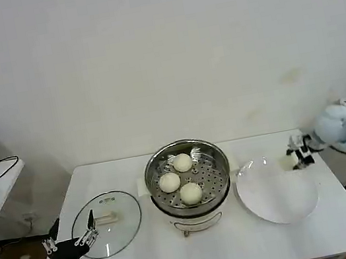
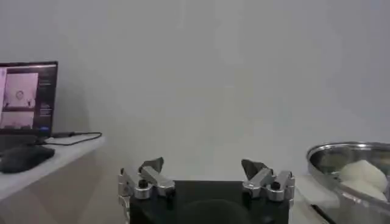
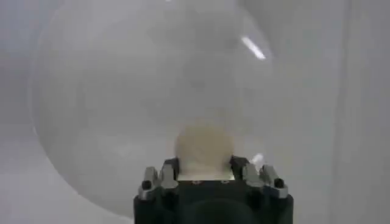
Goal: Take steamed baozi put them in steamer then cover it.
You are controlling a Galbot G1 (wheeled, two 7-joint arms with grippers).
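Right wrist view: a steamed baozi is clasped in the right gripper above the white plate. Left gripper is spread, the steamer beside it.

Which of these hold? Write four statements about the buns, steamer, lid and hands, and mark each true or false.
1. Three baozi lie in the steamer. True.
2. The cover sits on the steamer. False: it lies flat on the table, to the steamer's left.
3. The right hand grips a fourth baozi. True.
4. The left hand is shut on the cover's handle. False: it is open and holds nothing.
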